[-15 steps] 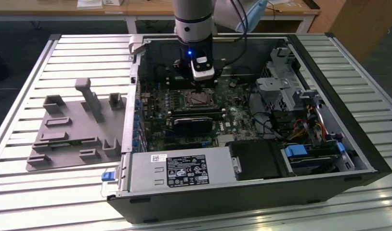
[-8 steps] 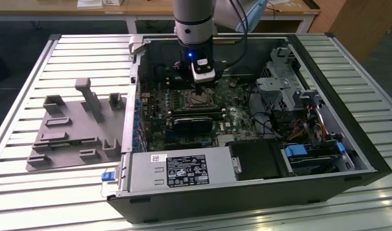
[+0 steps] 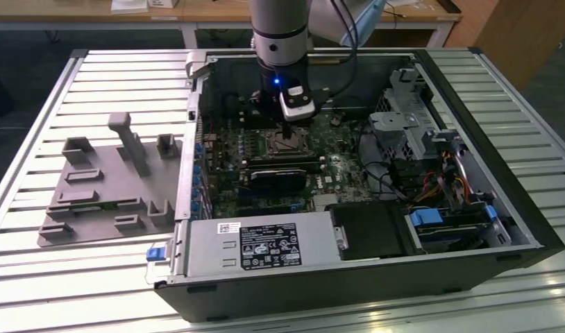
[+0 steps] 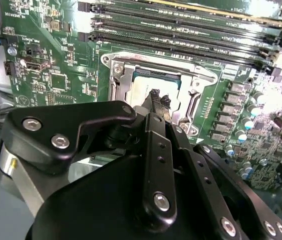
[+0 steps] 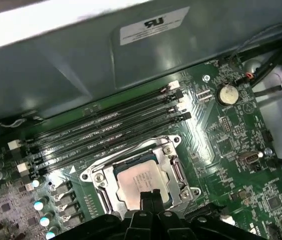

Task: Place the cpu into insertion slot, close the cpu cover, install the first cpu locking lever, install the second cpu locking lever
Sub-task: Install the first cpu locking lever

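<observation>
The cpu [image 5: 140, 181], a silvery square chip, lies flat in the insertion slot [image 3: 284, 143] on the green motherboard. The cpu cover [image 5: 109, 183], a thin metal frame, lies down around the chip, which shows through its window; it also appears in the second wrist view [image 4: 122, 80]. A thin wire locking lever [image 5: 131, 151] runs along a side of the socket roughly at right angles to the memory slots. My gripper [image 5: 150, 196] stands just above the chip's edge, its black fingertips [image 4: 154, 96] close together and shut, with nothing seen between them. In the exterior view the gripper [image 3: 287, 133] hangs straight down over the socket.
Long black memory slots [image 5: 111, 125] run beside the socket. A black card [image 3: 275, 177], a grey power supply [image 3: 255, 246], a drive cage [image 3: 407, 121] and cables [image 3: 384, 177] crowd the open case. A grey fixture plate [image 3: 107, 191] lies on the slatted table at the exterior view's left.
</observation>
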Robot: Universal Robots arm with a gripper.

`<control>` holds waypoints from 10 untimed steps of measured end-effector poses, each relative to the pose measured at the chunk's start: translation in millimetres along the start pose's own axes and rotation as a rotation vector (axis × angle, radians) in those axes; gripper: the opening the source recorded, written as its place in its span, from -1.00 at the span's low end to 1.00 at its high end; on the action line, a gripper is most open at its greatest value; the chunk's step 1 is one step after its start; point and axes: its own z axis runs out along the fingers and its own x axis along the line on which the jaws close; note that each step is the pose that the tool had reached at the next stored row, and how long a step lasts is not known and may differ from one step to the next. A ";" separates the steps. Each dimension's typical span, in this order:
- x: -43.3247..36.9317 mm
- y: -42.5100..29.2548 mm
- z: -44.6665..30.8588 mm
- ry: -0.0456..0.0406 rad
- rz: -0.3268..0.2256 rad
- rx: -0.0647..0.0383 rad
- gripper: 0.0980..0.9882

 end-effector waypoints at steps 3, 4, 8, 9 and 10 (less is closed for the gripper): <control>-0.2 0.0 1.2 0.0021 -0.032 0.000 -0.99; -0.2 0.0 1.4 0.0029 -0.047 -0.002 -0.99; -0.2 0.0 1.9 0.0065 -0.117 -0.009 -0.99; -0.5 0.2 2.0 0.0070 -0.127 -0.010 -0.99; -1.0 0.4 2.1 0.0073 -0.128 -0.010 -0.99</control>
